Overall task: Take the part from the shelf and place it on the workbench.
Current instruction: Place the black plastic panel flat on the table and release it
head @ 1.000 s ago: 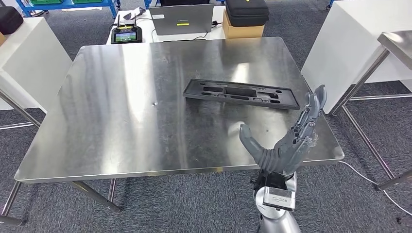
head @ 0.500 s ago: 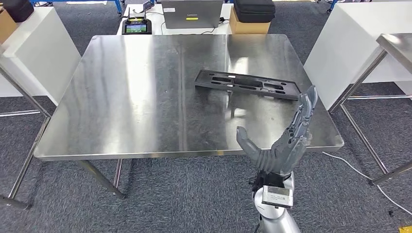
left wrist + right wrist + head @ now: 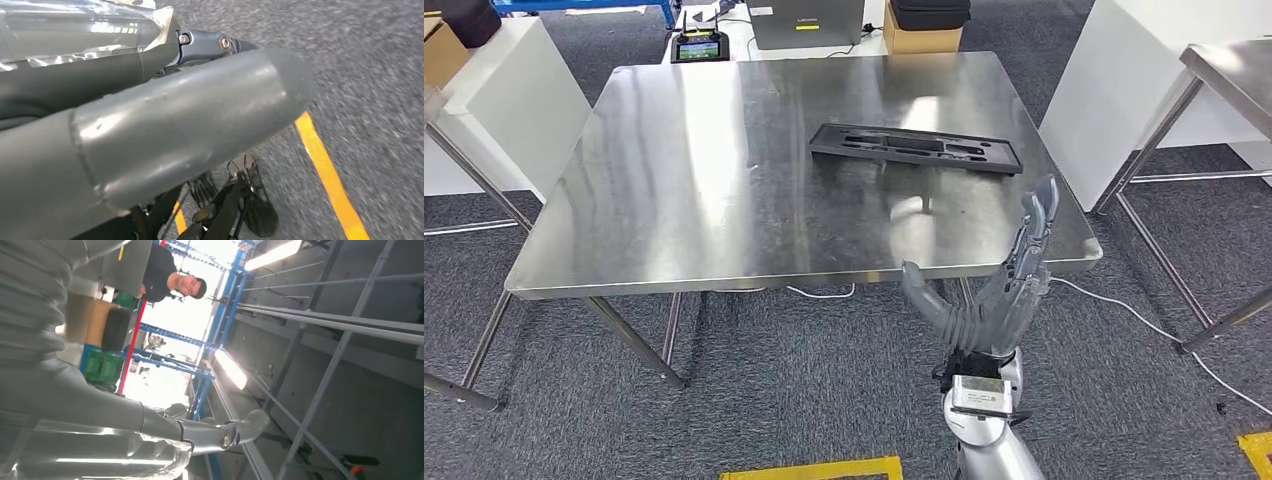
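One part [image 3: 916, 149], black, long and flat with cut-outs, lies flat on the steel workbench [image 3: 694, 180] towards its far right corner, nearly parallel to the far edge. No writing legible on part or bench. Right hand [image 3: 994, 290]: raised just off the near right edge, fingers straight and together, thumb out to the side, holding and touching nothing. Left hand [image 3: 150, 125]: grey thumb close to the wrist camera above grey carpet [image 3: 380, 75] with a yellow line [image 3: 327, 175]; fingers hidden, state cannot be told.
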You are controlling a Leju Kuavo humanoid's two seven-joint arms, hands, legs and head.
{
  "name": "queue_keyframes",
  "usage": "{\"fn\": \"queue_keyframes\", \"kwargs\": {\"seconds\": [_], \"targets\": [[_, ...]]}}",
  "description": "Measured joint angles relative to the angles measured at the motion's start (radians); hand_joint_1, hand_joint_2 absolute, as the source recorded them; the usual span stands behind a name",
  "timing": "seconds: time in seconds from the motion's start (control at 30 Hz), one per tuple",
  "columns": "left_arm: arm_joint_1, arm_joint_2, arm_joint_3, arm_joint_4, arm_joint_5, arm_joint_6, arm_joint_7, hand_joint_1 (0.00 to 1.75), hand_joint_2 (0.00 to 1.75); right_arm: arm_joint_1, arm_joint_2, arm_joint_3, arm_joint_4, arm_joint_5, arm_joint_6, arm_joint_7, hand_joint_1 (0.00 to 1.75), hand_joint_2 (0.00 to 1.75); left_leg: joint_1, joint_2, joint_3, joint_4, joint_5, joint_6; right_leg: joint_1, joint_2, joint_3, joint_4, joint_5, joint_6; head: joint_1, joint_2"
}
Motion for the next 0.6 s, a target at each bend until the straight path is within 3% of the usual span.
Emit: {"fn": "queue_keyframes", "kwargs": {"seconds": [0.03,0.07,0.1,0.13,0.2,0.27,0.33,0.4,0.47,0.53,0.57,0.6], "targets": [[0.0,0.0,0.0,0.0,0.0,-0.003,0.0,0.0,0.0,0.001,0.0,0.0,0.002,0.001,0.0,0.0,0.0,1.75,0.002,0.0,-0.016,0.068,-0.047,-0.006,0.001,-0.001,-0.012,0.001,0.011,-0.002,0.0,0.0],[0.0,0.001,0.0,0.0,0.0,-0.006,-0.001,0.0,0.0,0.002,0.0,0.0,0.004,0.002,0.0,0.001,0.0,1.75,0.005,0.0,-0.027,0.129,-0.074,-0.011,0.001,-0.001,-0.024,0.002,0.023,-0.001,-0.001,0.0],[0.0,0.001,0.0,0.0,0.0,-0.011,-0.002,0.0,0.0,0.003,-0.001,0.0,0.009,0.006,0.001,0.006,0.0,1.75,0.008,0.0,-0.025,0.164,-0.077,-0.014,0.001,-0.001,-0.037,0.005,0.033,0.002,-0.001,0.0],[0.0,0.002,0.0,0.0,0.0,-0.017,-0.004,0.0,0.0,0.004,-0.002,0.0,0.015,0.012,0.003,0.016,0.0,1.75,0.011,0.001,-0.003,0.162,-0.059,-0.015,0.001,-0.001,-0.05,0.008,0.041,0.006,-0.001,0.0],[-0.001,0.006,0.0,0.0,0.002,-0.027,-0.006,0.0,0.0,0.005,-0.006,-0.001,0.035,0.026,0.011,0.048,0.0,1.75,0.016,0.0,0.091,0.053,-0.013,-0.014,0.0,-0.001,-0.073,0.019,0.053,0.015,-0.001,0.0],[-0.004,0.008,0.0,0.0,0.006,-0.031,-0.01,0.0,0.0,0.004,-0.011,-0.006,0.065,0.027,0.026,0.081,0.0,1.75,0.014,-0.001,0.182,-0.079,-0.01,-0.006,0.002,-0.002,-0.086,0.026,0.063,0.028,0.001,0.0],[-0.005,0.008,0.0,0.0,0.011,-0.03,-0.017,0.0,0.0,0.001,-0.015,-0.016,0.106,0.016,0.044,0.105,0.0,1.75,0.006,-0.003,0.205,-0.125,-0.019,0.007,0.004,-0.004,-0.091,0.026,0.077,0.043,0.002,0.0],[-0.005,0.008,0.001,0.0,0.015,-0.029,-0.025,0.0,0.0,-0.001,-0.018,-0.03,0.16,0.001,0.065,0.121,0.0,1.75,0.004,0.0,0.191,-0.134,0.0,0.024,0.005,-0.004,-0.098,0.025,0.085,0.056,0.002,0.0],[-0.006,0.006,0.002,0.0,0.017,-0.03,-0.03,0.0,0.0,-0.002,-0.021,-0.049,0.232,-0.018,0.089,0.13,0.0,1.75,0.005,0.005,0.169,-0.147,0.029,0.044,0.008,-0.001,-0.125,0.071,0.037,0.052,0.004,0.0],[-0.006,0.006,0.002,0.0,0.017,-0.03,-0.032,0.0,0.0,-0.006,-0.022,-0.069,0.32,-0.034,0.116,0.141,0.0,1.75,0.004,0.007,0.14,-0.151,0.056,0.055,0.006,0.002,-0.165,0.189,-0.057,0.039,0.006,0.0],[-0.006,0.006,0.002,0.0,0.017,-0.03,-0.033,0.0,0.0,-0.01,-0.021,-0.079,0.371,-0.042,0.129,0.146,0.0,1.75,0.002,0.008,0.124,-0.15,0.068,0.056,0.006,0.003,-0.179,0.252,-0.088,0.039,0.005,0.0],[-0.005,0.006,0.002,0.0,0.017,-0.03,-0.033,0.0,0.0,-0.015,-0.02,-0.09,0.428,-0.051,0.142,0.15,0.0,1.75,0.001,0.008,0.108,-0.149,0.081,0.056,0.006,0.003,-0.182,0.298,-0.097,0.046,0.005,0.0]]}}
